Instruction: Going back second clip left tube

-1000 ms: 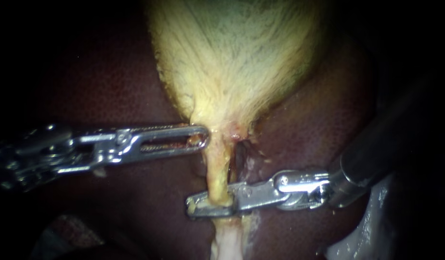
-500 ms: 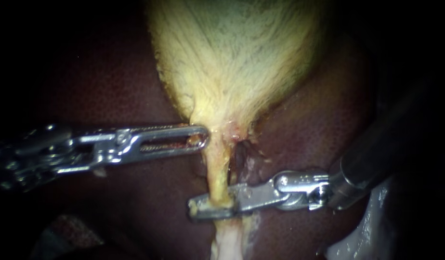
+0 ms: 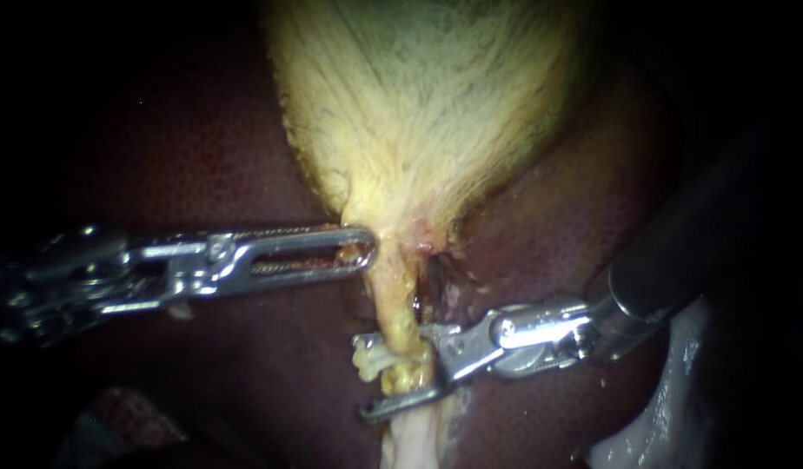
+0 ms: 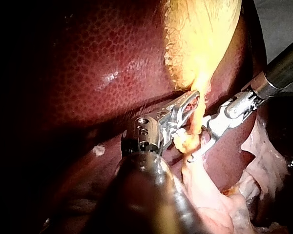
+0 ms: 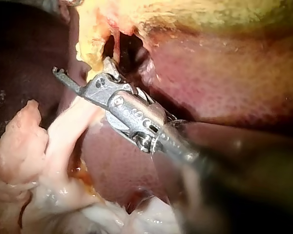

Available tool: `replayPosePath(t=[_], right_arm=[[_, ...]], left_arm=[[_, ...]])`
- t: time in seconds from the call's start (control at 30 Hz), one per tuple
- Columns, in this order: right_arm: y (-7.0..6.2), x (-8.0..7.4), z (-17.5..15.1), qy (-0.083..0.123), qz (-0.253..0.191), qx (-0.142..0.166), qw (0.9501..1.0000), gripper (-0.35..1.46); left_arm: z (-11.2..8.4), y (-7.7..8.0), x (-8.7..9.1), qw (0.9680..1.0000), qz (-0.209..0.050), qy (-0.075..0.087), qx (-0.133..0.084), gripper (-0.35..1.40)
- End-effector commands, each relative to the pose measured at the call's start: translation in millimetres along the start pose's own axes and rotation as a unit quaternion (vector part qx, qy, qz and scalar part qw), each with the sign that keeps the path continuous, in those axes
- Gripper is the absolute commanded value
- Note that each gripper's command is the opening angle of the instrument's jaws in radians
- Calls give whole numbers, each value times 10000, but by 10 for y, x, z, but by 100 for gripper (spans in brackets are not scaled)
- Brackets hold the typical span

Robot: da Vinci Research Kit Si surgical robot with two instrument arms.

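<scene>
The yellow gallbladder (image 3: 419, 104) narrows into a pale yellow tube (image 3: 393, 300) that runs down over the dark liver (image 3: 202, 156). My left instrument (image 3: 365, 252) comes in level, its slotted jaws shut on the gallbladder's neck just left of the tube's top; the left wrist view shows it (image 4: 192, 101) on the yellow tissue. Lower down, my right instrument (image 3: 375, 378) has its jaws open, one above and one below, straddling the tube. A pale knobby lump (image 3: 371, 356) sits on the tube between them. I cannot make out a clip.
Whitish loose tissue (image 3: 645, 434) lies at the lower right beside the right instrument's shaft. In the right wrist view more pale fatty tissue (image 5: 34, 161) spreads under the open jaws (image 5: 83, 68). A dark hollow (image 3: 441, 278) shows right of the tube.
My right instrument's jaws, shut across the tube before, have opened, and the instrument has tilted slightly. A pale lump now shows on the tube. The left instrument has not moved.
</scene>
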Motion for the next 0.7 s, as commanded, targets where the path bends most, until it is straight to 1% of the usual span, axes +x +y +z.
replayPosePath(t=[0.03,0.13,0.27,0.37,0.43,0.5,0.63,0.7], right_arm=[[0,0,4,-22,-108,4,9999,60],[1,-2,9,-41,-292,-3,9996,60],[1,-5,14,-54,-544,99,9985,60],[-1,-9,17,-68,-796,165,9967,60],[-1,-9,17,-79,-1066,202,9941,60],[0,-10,17,-68,-1214,229,9923,60],[4,-12,14,-67,-1238,228,9920,60],[8,-12,10,-56,-1170,244,9928,60]], left_arm=[[0,0,0,10000,-1,-3,-6,-35],[0,-1,0,10000,-1,-4,-7,-35],[0,-2,1,10000,-2,-6,-11,-35],[0,-2,1,10000,-2,-7,-11,-35],[0,-2,1,10000,-2,-7,-11,-35],[0,-2,1,10000,-2,-7,-12,-35],[0,-2,1,10000,-1,-7,-11,-35],[0,-2,1,10000,-1,-6,-11,-35]])
